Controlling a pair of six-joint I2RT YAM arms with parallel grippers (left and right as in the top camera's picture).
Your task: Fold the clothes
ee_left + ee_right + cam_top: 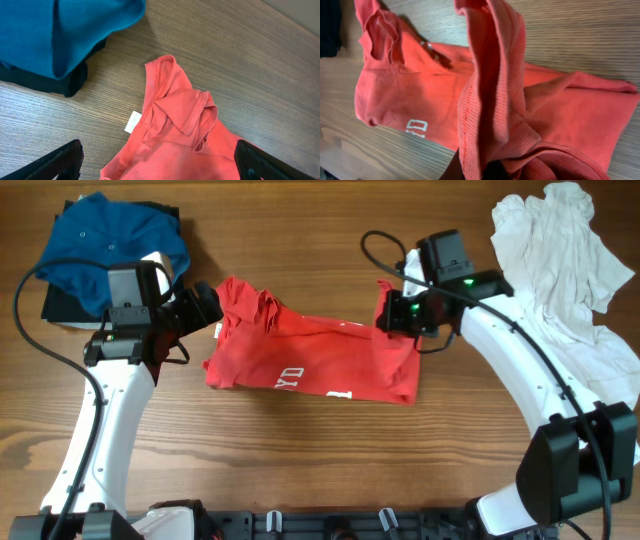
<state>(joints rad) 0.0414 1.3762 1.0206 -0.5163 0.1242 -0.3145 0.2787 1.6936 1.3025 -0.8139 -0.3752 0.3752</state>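
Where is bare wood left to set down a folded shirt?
Free: the near strip of table in front of the red T-shirt, and the far middle between the blue garment and the white clothes. Crowded: the far-left and right edges.

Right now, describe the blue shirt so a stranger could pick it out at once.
Start at the table and go to its far left corner. There the blue shirt lies crumpled on a dark pile. It is the only blue cloth; the red shirt lies mid-table, the white heap far right.
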